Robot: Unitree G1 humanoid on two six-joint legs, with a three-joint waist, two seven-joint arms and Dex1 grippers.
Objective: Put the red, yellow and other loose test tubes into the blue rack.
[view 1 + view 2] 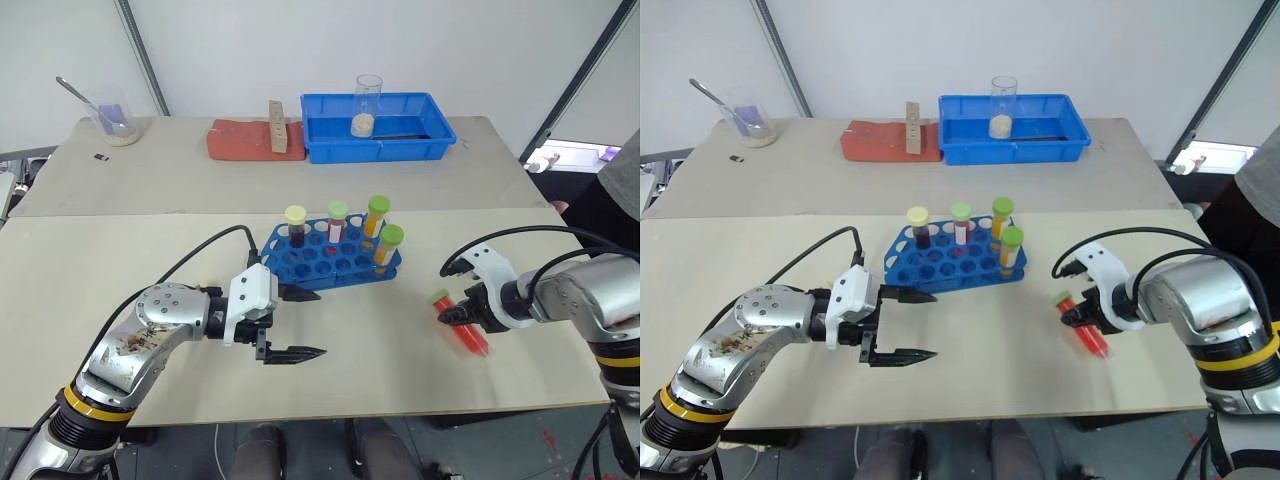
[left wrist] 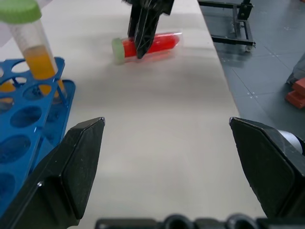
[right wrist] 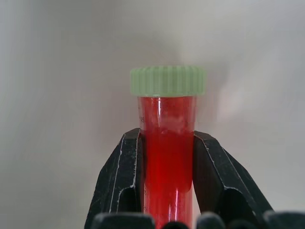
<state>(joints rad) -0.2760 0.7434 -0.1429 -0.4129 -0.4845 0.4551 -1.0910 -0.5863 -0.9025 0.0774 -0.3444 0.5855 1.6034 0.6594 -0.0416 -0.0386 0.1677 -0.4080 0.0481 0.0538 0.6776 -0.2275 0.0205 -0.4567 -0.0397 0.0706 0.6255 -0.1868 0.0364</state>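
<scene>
A test tube (image 1: pixel 470 336) with bright red liquid and a green cap is held just above the table at the right. My right gripper (image 1: pixel 462 316) is shut on it, its black fingers (image 3: pixel 121 176) pressed against both sides of the tube (image 3: pixel 167 138) just below the cap. The blue rack (image 1: pixel 320 262) stands at mid-table and holds several capped tubes: one with a pale-yellow cap (image 1: pixel 296 225) and dark liquid, and green-capped ones (image 1: pixel 377 215) with yellow-orange liquid. My left gripper (image 1: pixel 320 323) hovers open just in front of the rack, pointing toward the red tube (image 2: pixel 147 45), with nothing between its fingers.
At the back of the table stand a large blue bin (image 1: pixel 420 140) with a glass beaker (image 1: pixel 368 105) in it, a red pad (image 1: pixel 240 140) with a wooden block (image 1: pixel 276 125), and a beaker with a spoon (image 1: pixel 115 120). A person stands at the right edge (image 1: pixel 620 190).
</scene>
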